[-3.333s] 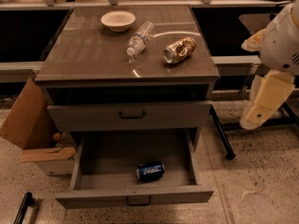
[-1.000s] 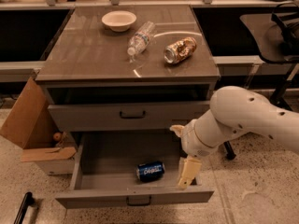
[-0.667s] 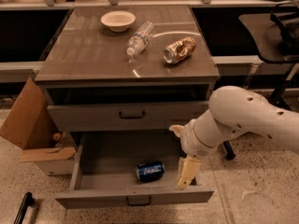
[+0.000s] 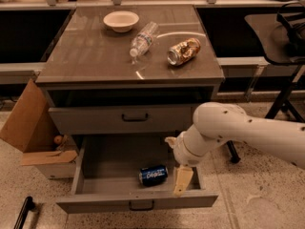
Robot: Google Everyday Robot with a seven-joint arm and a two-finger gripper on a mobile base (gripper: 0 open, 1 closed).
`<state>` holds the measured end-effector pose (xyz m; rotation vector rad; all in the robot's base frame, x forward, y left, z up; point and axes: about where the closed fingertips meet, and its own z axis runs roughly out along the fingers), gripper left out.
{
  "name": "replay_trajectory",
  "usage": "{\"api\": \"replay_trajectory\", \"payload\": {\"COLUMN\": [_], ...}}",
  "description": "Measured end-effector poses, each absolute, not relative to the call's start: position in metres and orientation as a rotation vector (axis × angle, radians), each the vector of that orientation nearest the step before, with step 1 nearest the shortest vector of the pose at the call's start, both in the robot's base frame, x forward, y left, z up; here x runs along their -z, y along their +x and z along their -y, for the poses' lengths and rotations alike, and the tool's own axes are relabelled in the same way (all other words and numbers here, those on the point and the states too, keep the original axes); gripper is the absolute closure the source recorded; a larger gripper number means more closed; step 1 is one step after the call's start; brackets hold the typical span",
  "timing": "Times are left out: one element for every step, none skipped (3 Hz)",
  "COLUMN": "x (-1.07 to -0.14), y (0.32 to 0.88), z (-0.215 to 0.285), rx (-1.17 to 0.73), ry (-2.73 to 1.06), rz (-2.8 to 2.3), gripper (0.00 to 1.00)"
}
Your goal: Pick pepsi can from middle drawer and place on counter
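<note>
The pepsi can lies on its side on the floor of the open middle drawer, near the front, right of centre. My gripper hangs at the end of the white arm, which comes in from the right. The gripper is inside the drawer's front right part, just right of the can and apart from it. The counter is the glossy cabinet top above.
On the counter are a white bowl, a clear plastic bottle and a gold-brown can, both lying down. The taller drawer above is closed. A cardboard box stands at the left, and a dark chair at the right.
The arm swung in from the right side and came down over the open drawer. In the last second it has moved closer to the can. The can has not moved.
</note>
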<state>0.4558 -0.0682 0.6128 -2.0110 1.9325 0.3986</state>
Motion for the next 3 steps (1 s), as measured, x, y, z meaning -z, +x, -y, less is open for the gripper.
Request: {"api": "replay_trajectory", "payload": {"x": [-0.573,-0.541,-0.508], "y": [0.466,0.482,0.497], "z": [0.059,0.051,0.043], "rx": [-0.398,-0.413,-0.475], "ry": [-2.039,-2.042,-2.032], "rz": [-1.927,-1.897,-1.848], "gripper": [0.0,0.0,0.0]}}
